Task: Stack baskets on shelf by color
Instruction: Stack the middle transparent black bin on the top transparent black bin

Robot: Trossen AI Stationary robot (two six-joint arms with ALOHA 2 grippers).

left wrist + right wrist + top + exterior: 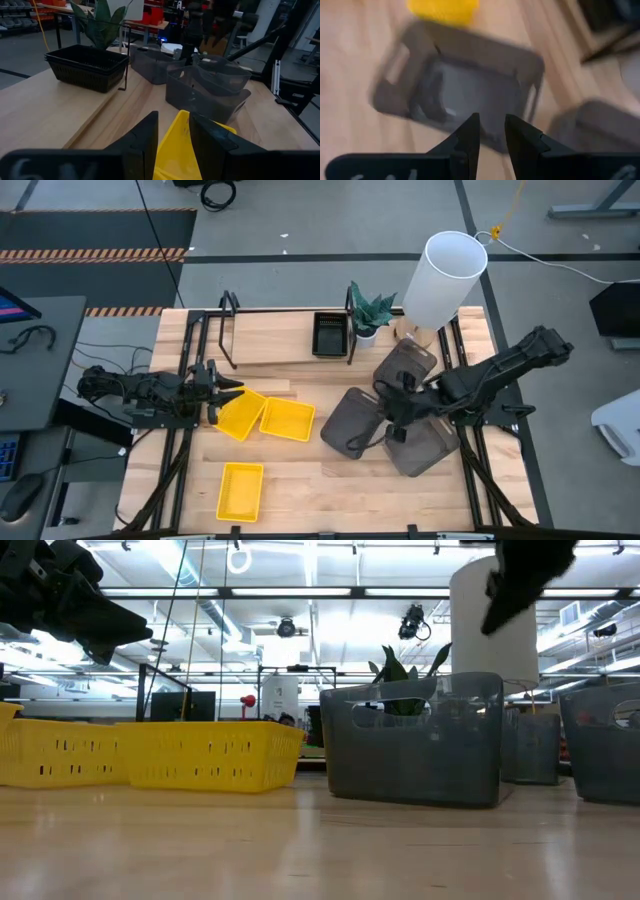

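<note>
My left gripper (172,142) has its jaws part open, empty, above a yellow basket (240,415); right gripper (491,137) jaws narrow, empty, above an empty grey basket (465,90).

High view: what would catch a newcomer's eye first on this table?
Three bright yellow baskets lie on the wooden table's left half, and the left tool hovers above one. A tall white cylinder stands at the far right, above the grey baskets.

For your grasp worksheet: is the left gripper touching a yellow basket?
Not touching. In the left wrist view, the left gripper has nothing between its fingers; the yellow basket is beyond them.
</note>
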